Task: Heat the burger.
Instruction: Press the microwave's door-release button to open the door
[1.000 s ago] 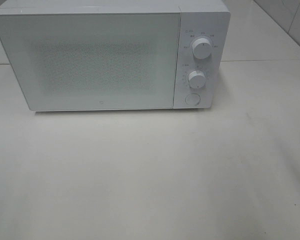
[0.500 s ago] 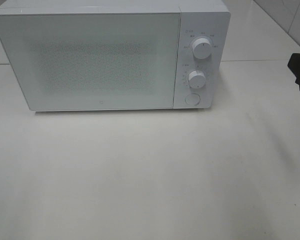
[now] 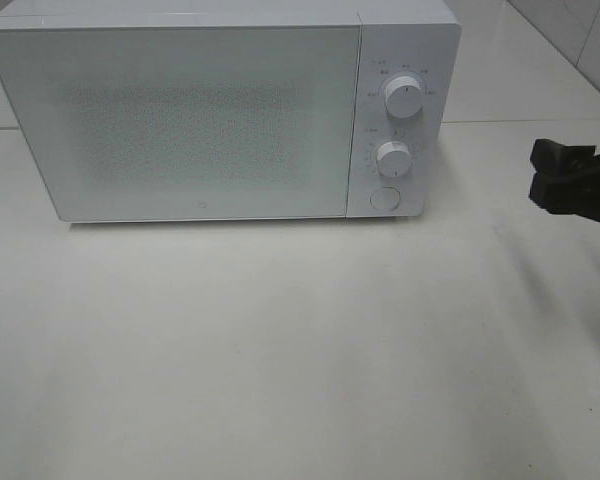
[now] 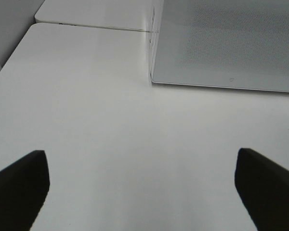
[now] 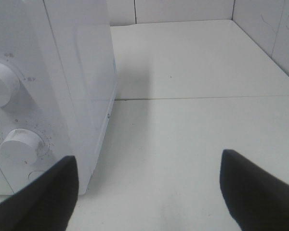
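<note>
Exterior high shows a white microwave (image 3: 180, 120) at the far left of the white table (image 3: 280, 350). Its frosted door (image 3: 180, 60) is shut, and its right panel carries an upper knob (image 3: 404, 99), a lower knob (image 3: 392, 157) and a round button (image 3: 384, 198). The right gripper (image 3: 540, 172) hangs well right of that panel, jaws spread and holding nothing, while the left gripper (image 4: 142, 168), seen only from its wrist, is spread wide and bare over the table near the door's left corner. Where the burger is I cannot tell; the shut door blocks any look inside.
</note>
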Controlling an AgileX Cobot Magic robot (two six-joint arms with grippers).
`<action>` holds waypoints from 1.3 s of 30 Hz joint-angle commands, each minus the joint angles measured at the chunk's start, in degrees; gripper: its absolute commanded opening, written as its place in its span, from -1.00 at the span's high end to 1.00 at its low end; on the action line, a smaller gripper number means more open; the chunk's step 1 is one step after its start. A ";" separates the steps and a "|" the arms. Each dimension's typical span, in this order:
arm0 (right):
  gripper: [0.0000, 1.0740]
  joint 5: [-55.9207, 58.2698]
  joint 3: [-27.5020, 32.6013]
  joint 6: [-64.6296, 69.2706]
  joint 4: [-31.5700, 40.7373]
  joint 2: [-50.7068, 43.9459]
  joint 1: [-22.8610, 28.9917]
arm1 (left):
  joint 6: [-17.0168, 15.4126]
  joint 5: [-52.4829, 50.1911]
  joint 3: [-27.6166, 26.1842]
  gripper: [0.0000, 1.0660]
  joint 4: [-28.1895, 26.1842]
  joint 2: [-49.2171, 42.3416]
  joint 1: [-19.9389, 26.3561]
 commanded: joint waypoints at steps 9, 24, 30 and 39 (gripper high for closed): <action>-0.38 -11.52 -0.06 -8.02 18.22 8.37 15.47 | 0.00 -0.40 0.23 -0.87 -0.29 -1.15 0.23; -0.38 -16.10 -0.80 -8.14 34.95 13.58 34.55 | 0.00 -0.40 0.23 -0.87 -0.29 -1.15 0.23; -0.38 -16.10 -0.80 -8.14 36.38 13.58 35.87 | 0.00 -0.40 0.23 -0.87 -0.29 -1.15 0.23; -0.31 -16.10 -0.80 3.78 36.38 13.58 35.87 | 0.00 -0.40 0.23 -0.87 -0.29 -1.15 0.23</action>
